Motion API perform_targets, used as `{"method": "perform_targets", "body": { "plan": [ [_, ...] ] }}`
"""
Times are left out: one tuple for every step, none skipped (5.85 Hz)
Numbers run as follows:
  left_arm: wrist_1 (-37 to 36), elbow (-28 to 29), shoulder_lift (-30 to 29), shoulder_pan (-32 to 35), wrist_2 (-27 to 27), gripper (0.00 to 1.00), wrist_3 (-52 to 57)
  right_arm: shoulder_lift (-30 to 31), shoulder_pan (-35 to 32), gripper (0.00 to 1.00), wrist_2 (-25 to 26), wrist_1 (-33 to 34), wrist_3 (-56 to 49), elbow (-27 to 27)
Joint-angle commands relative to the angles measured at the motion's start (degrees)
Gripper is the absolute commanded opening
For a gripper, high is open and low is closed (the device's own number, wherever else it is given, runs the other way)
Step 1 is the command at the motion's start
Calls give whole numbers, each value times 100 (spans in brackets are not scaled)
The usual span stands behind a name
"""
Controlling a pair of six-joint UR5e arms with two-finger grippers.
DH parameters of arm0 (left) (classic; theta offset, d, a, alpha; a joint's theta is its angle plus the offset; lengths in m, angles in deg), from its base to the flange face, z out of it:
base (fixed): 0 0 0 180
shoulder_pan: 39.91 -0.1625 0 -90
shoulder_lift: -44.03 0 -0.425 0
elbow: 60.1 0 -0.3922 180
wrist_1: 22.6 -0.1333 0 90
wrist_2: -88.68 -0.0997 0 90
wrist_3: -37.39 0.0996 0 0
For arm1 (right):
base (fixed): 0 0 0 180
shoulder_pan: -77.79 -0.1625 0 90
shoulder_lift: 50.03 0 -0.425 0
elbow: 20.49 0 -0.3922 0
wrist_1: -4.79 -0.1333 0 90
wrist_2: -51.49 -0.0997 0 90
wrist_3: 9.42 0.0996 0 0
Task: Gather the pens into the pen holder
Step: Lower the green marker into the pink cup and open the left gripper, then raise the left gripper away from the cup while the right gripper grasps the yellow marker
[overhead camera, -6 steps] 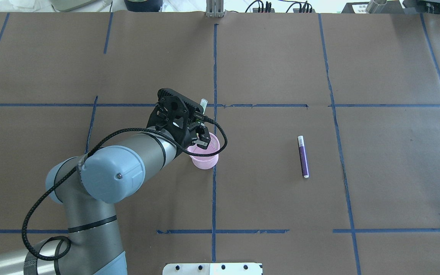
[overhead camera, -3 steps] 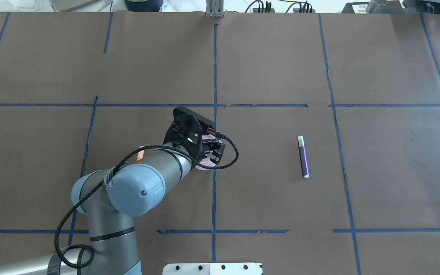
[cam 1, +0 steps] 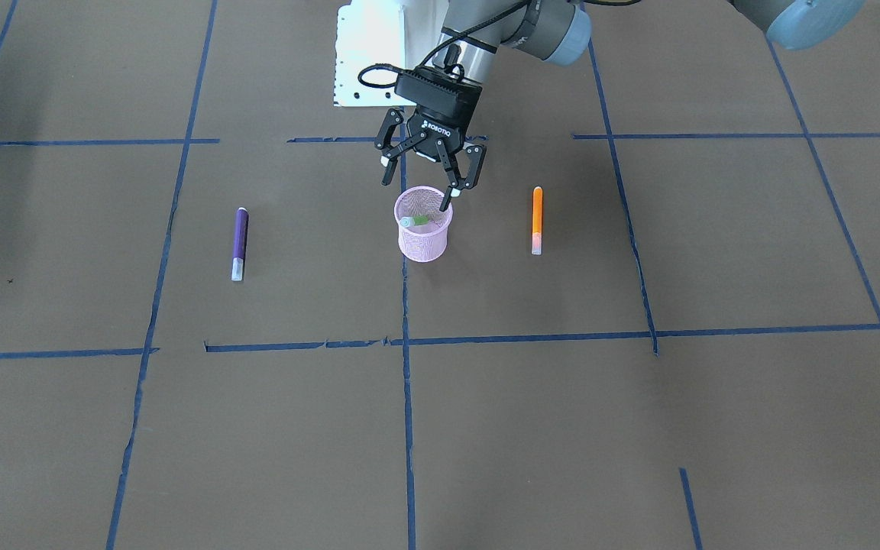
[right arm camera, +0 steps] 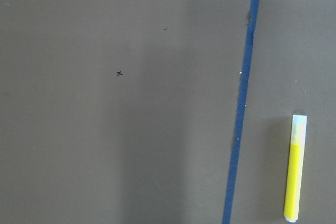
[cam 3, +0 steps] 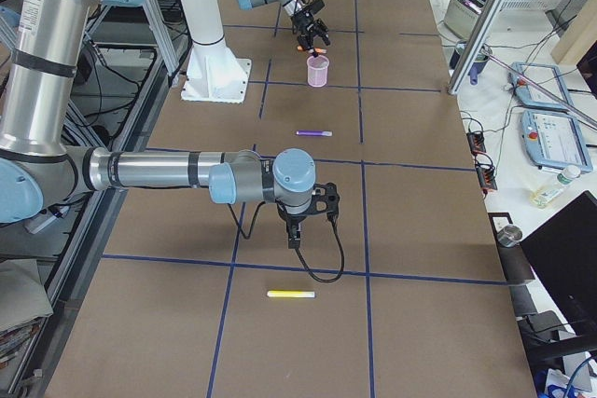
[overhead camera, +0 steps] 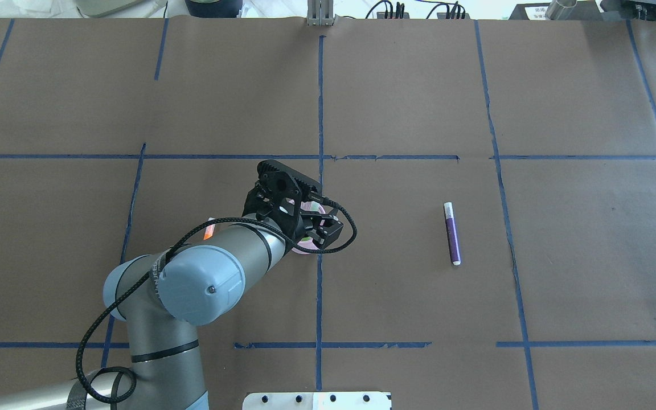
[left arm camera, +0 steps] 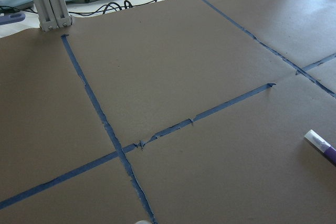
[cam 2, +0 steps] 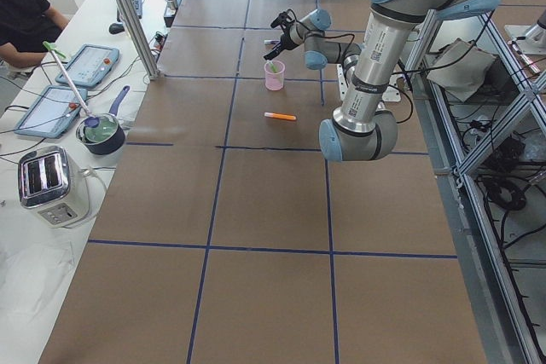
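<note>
The pink mesh pen holder stands upright near the table's middle, with a green pen lying inside it. My left gripper hangs open and empty just above the holder's rim; in the overhead view the left gripper covers most of the holder. An orange pen and a purple pen lie flat on either side. A yellow pen lies near my right gripper; I cannot tell whether that gripper is open or shut.
Brown paper with blue tape lines covers the table. The white base plate sits behind the holder. A toaster and a pot stand on a side bench beyond the table's left edge.
My left gripper moved slightly over the holder and opened. The green pen it held now lies in the holder.
</note>
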Motion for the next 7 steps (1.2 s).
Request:
{"method": "perform_targets", "body": {
  "plan": [
    [-1118,-152,24,783,1613,100,11,-357,-9,100,378,-761,-38,1227],
    [-1446,-275,41,971,2225,100,20,-735,-9,100,362,-862,-39,1880],
    [-1501,-398,128,1260,2858,100,-6,-912,0,99,379,-819,-56,2165],
    [-2015,-434,173,1506,3464,100,-7,-1010,165,98,388,-845,-48,2402],
    [-2073,-487,182,1526,3488,100,-7,-1150,236,98,362,-880,39,2701],
    [-2073,-496,199,1527,3497,100,-24,-1177,620,96,397,-889,58,2817],
    [-2065,-496,199,1527,3497,100,-190,-1152,650,93,415,-898,-3,2974]
  ]
}}
